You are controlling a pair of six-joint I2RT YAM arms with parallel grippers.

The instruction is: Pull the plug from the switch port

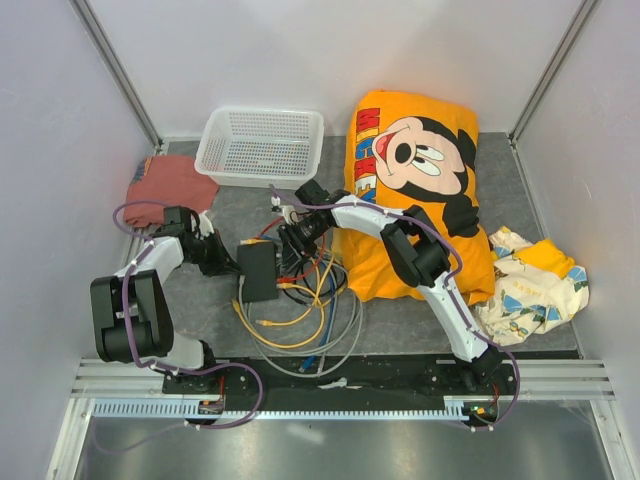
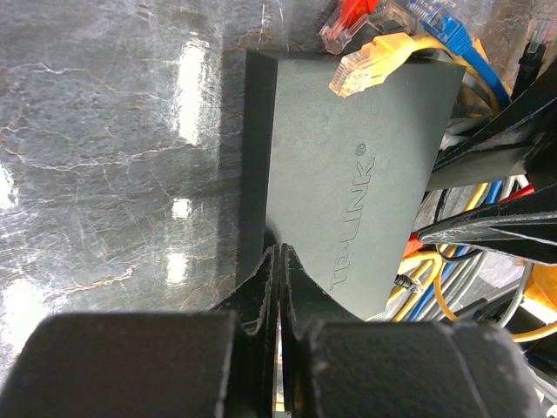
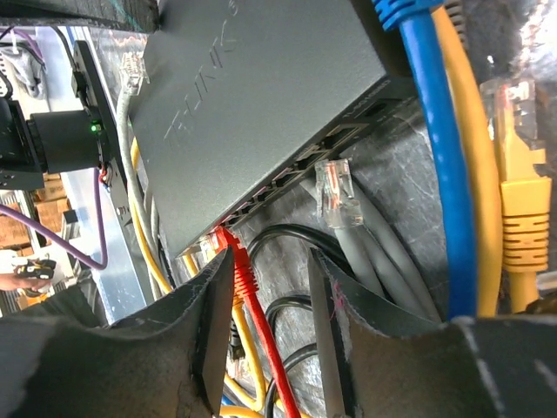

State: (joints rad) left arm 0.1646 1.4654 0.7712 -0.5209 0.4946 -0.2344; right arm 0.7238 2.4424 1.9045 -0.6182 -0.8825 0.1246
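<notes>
**Switch hemmed in by cables, one gripper on each side**

The black switch (image 1: 258,270) lies flat on the grey mat, left of centre. From it, a white mesh basket (image 1: 262,143) stands at 12 o'clock, a red-brown cloth (image 1: 168,185) at 10, an orange cushion (image 1: 415,190) at 2, and a patterned cloth (image 1: 530,280) well apart at 3. A tangle of cables (image 1: 305,315) crowds its 3 to 5 o'clock side. Along the port row, a loose grey plug (image 3: 333,192) lies just in front, with a blue cable (image 3: 444,157) and a yellow plug (image 3: 518,157) beside it.

The left gripper (image 2: 278,270) is at the switch's 9 o'clock edge. Its fingers are pressed together with nothing between them, the tips touching the casing. The right gripper (image 3: 270,261) is partly spread at the port side. The red plug (image 3: 224,237) sits at the port row, and its lead runs between the fingers, against one and clear of the other.
</notes>
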